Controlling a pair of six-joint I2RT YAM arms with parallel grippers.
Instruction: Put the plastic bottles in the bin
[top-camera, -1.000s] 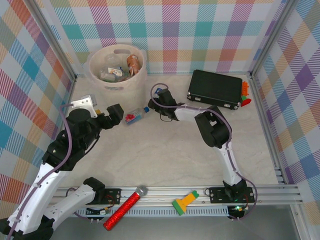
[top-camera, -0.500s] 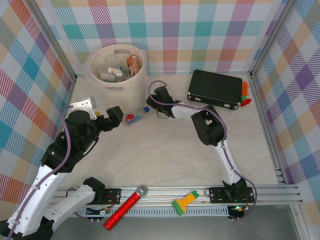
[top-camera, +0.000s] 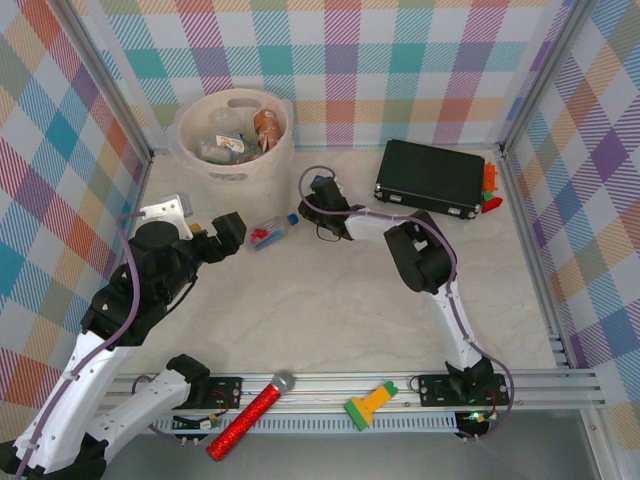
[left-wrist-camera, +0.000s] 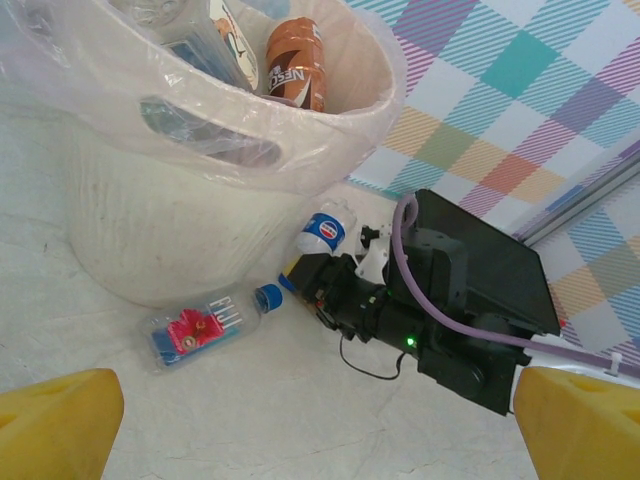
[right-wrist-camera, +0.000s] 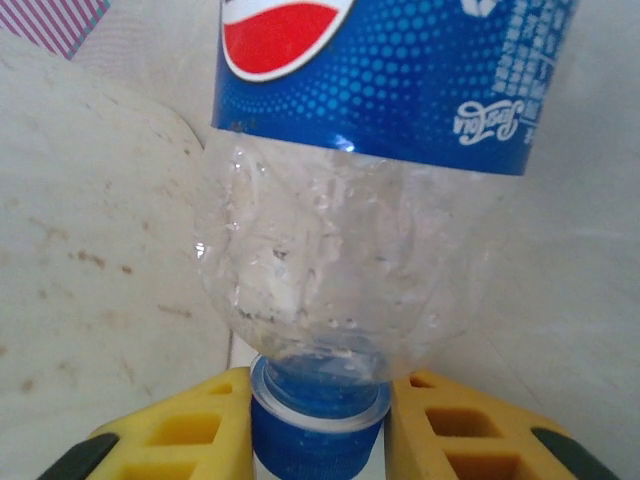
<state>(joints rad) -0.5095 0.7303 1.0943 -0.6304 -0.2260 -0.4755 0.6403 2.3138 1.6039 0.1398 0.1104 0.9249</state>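
A clear Pepsi bottle (right-wrist-camera: 370, 200) with a blue label has its blue cap (right-wrist-camera: 318, 440) clamped between the yellow pads of my right gripper (right-wrist-camera: 320, 430). That gripper (top-camera: 320, 187) sits just right of the bin (top-camera: 240, 170), and the bottle (left-wrist-camera: 325, 230) points away from it toward the back wall. A clear Fiji bottle (top-camera: 267, 233) with a blue cap lies on the table below the bin (left-wrist-camera: 200, 325). My left gripper (top-camera: 230, 230) hangs open left of it, with nothing between its yellow fingers (left-wrist-camera: 60, 425). The bin holds several bottles, one brown-labelled (left-wrist-camera: 297, 62).
A flat black case (top-camera: 430, 178) lies at the back right with small orange, green and red items (top-camera: 490, 185) at its far end. On the near rail are a red glitter microphone (top-camera: 250, 415) and a green-and-yellow tool (top-camera: 370, 403). Checked walls enclose the table.
My right gripper has shut on the Pepsi bottle's cap, its wrist shifting slightly beside the bin. The left arm has drawn back a little and stays open.
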